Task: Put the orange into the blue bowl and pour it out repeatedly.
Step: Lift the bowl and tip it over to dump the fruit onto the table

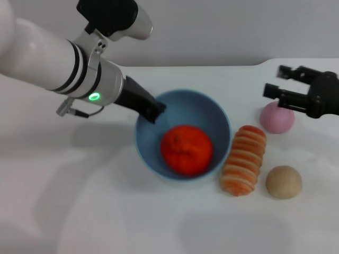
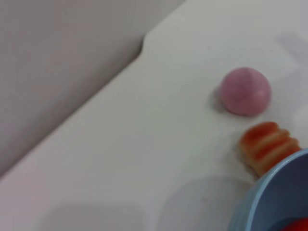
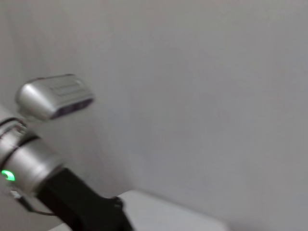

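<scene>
The orange (image 1: 186,150) lies inside the blue bowl (image 1: 207,109) in the middle of the table. My left gripper (image 1: 154,111) is shut on the bowl's rim on its far left side. In the left wrist view a piece of the bowl (image 2: 274,197) shows, with a sliver of the orange (image 2: 294,225) in it. My right gripper (image 1: 276,80) is open and empty, hovering at the far right, above and apart from the bowl.
An orange-and-cream striped bread roll (image 1: 244,159) lies just right of the bowl, a tan ball (image 1: 284,181) right of that, and a pink ball (image 1: 276,117) sits under the right gripper. The table's far edge meets a grey wall.
</scene>
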